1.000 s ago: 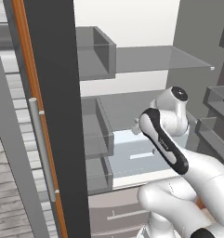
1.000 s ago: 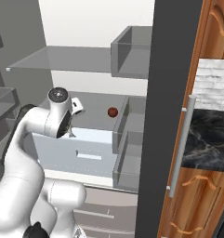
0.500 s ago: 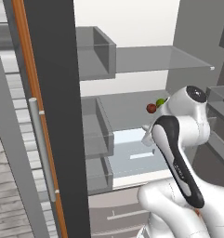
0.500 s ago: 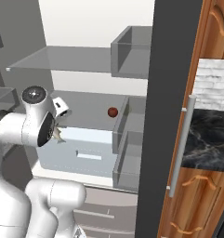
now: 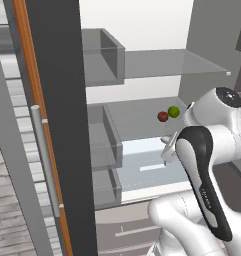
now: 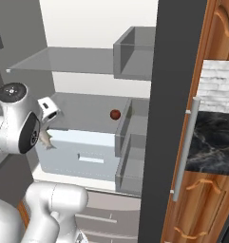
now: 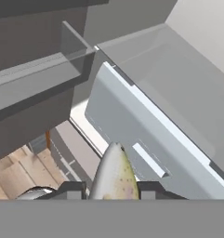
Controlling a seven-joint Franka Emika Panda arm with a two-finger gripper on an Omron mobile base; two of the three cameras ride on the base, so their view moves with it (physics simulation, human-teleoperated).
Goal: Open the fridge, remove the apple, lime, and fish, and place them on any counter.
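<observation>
Fish (image 7: 114,174) is clamped in the gripper (image 7: 111,189), outside the fridge's (image 6: 87,99) pale drawer front (image 7: 146,139).

A white-and-grey stone tile wall (image 6: 219,80) stands at the right of the right base view. Above it is a brown wooden cabinet door with an arched panel (image 6: 225,23). In the left base view, a narrow orange-brown wooden strip (image 5: 28,75) runs upright, with pale grey brickwork (image 5: 2,210) to its left. The hand view catches a light wooden plank floor (image 7: 16,176).

Both base views flank the open fridge (image 5: 142,65); hand view looks downward, close.
</observation>
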